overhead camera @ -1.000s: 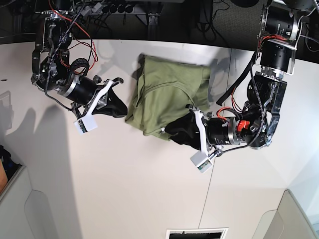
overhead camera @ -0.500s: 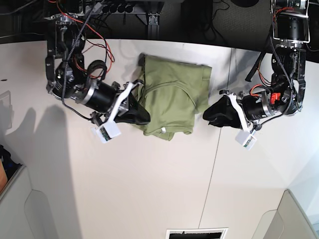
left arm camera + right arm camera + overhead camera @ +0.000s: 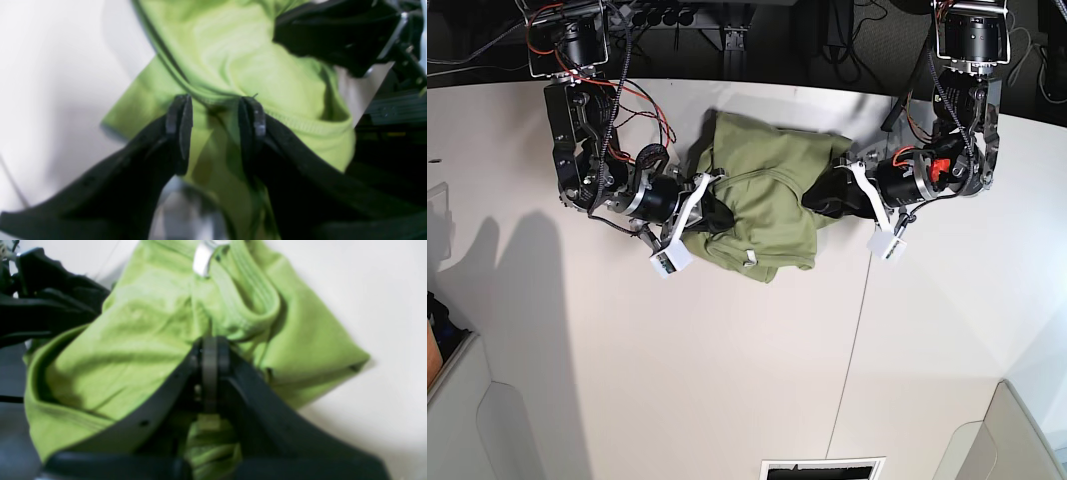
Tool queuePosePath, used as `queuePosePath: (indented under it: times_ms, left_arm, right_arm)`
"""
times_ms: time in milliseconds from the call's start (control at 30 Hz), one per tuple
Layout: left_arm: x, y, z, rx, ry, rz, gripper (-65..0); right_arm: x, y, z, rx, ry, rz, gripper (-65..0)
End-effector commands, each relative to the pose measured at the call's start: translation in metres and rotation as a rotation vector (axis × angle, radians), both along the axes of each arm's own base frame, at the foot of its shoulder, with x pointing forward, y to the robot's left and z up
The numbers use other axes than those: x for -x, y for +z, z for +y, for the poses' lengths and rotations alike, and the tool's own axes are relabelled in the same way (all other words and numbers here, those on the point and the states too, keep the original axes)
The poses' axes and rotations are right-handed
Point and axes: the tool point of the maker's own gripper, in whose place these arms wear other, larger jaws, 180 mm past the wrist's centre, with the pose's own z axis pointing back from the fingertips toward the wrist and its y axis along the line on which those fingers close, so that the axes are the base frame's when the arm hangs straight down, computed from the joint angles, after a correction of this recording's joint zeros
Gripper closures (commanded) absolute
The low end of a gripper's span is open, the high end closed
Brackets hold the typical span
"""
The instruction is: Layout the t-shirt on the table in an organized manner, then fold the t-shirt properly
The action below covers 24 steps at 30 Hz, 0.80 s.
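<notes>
Oddly, right gripper (image 3: pixel 210 373) is shut but empty above the t-shirt (image 3: pixel 762 205), left gripper (image 3: pixel 213 133) gapes; white tag (image 3: pixel 202 255) unreadable

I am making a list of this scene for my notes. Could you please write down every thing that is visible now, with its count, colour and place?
olive-green soft cotton t-shirt: one, bunched in folds, on the far middle of the table between the two arms
small white neck tag: one, at the shirt's ribbed collar
large flat white matte table: one, with a thin dark seam running down its right part in the base view
left hand: one, black, open, fingers standing either side of a fold at the shirt's edge
right hand: one, black, shut but empty, above the shirt
</notes>
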Motion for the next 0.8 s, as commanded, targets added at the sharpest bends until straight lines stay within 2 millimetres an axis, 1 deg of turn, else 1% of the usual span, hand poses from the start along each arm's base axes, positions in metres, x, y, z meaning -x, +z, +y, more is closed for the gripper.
queuePosePath:
  times_ms: [0,133,233,367,433,500,600,700,767]
  left_arm:
    - [-0.015,0.021,0.000,0.037,0.009,-0.068,-23.4]
    - [-0.014,0.029,-0.002,0.039,-0.016,-0.074,-23.4]
    - [-0.010,0.043,-0.001,0.051,-0.042,-0.080,-23.4]
    - [-0.005,0.070,0.017,0.052,0.004,-0.153,-23.4]
    - [0.002,0.080,0.030,0.022,0.028,-0.188,-23.4]
    - [0.014,0.085,0.041,-0.015,0.035,-0.203,-23.4]
    - [0.039,0.085,0.055,-0.074,0.037,-0.191,-23.3]
    - [0.070,0.080,0.073,-0.140,0.048,-0.148,-22.7]
    - [0.092,0.076,0.087,-0.177,0.071,-0.107,-18.1]
  right_arm:
    - [-0.009,0.015,0.003,-0.020,0.004,-0.040,0.0]
    - [-0.014,0.036,0.006,-0.047,0.010,-0.089,0.0]
    - [-0.014,0.054,0.008,-0.046,0.023,-0.141,0.0]
    - [-0.004,0.078,0.007,-0.046,0.026,-0.209,0.0]
    - [0.004,0.084,0.000,-0.026,0.019,-0.216,0.0]
    - [0.014,0.085,-0.012,0.000,0.004,-0.208,0.0]
    - [0.038,0.082,-0.032,0.004,-0.017,-0.177,0.0]
    - [0.070,0.073,-0.053,0.019,-0.030,-0.124,0.0]
    - [0.096,0.065,-0.065,0.053,-0.033,-0.079,0.0]
